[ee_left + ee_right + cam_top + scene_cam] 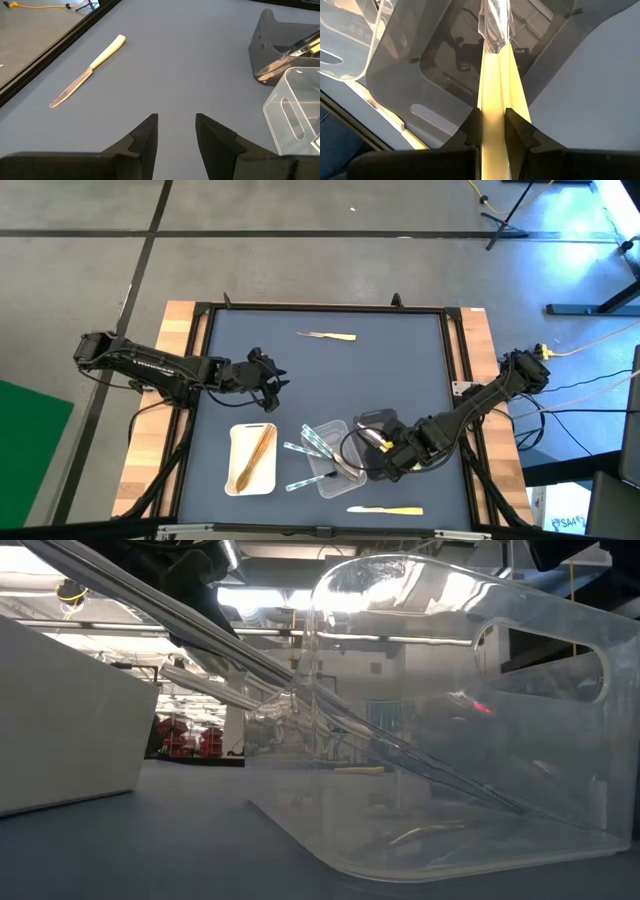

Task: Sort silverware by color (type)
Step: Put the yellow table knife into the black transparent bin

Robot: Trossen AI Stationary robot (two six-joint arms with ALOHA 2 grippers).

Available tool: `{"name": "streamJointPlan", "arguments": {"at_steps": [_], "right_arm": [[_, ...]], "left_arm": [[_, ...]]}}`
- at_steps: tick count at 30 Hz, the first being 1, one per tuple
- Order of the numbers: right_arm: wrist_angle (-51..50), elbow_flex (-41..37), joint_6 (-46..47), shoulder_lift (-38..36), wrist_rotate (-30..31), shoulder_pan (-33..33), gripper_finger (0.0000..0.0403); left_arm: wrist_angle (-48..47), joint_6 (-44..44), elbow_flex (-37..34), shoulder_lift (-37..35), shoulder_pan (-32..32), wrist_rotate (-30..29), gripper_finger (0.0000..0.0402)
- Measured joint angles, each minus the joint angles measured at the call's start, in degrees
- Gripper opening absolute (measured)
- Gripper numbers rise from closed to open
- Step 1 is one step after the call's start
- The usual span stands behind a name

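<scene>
Your right gripper [492, 125] is clamping a cream-handled utensil [495, 80] over the black tray [372, 421] beside the clear tray [450, 740], while your left gripper [176, 131] is hovering open, empty, mid-table near a cream-handled knife [87, 72].

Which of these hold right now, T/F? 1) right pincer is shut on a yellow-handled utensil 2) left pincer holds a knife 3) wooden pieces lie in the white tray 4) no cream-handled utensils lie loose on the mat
1) The right pincer is shut on a yellow-handled utensil over the black tray. True.
2) The left pincer holds a knife. False: it is open and empty, over bare mat.
3) Wooden pieces lie in the white tray. True.
4) No cream-handled utensils lie loose on the mat. False: one knife lies at the far side, another at the near edge.
</scene>
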Motion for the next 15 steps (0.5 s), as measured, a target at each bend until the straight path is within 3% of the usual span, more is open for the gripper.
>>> {"name": "streamJointPlan", "arguments": {"at_steps": [8,15], "right_arm": [[0.00,0.00,0.02,0.00,1.14,0.00,0.0044],[0.03,0.00,0.02,0.00,2.44,0.00,0.0116]], "left_arm": [[0.00,0.00,0.00,0.00,0.00,0.00,0.0126],[0.00,0.00,0.00,0.00,-0.02,0.00,0.0126]]}}
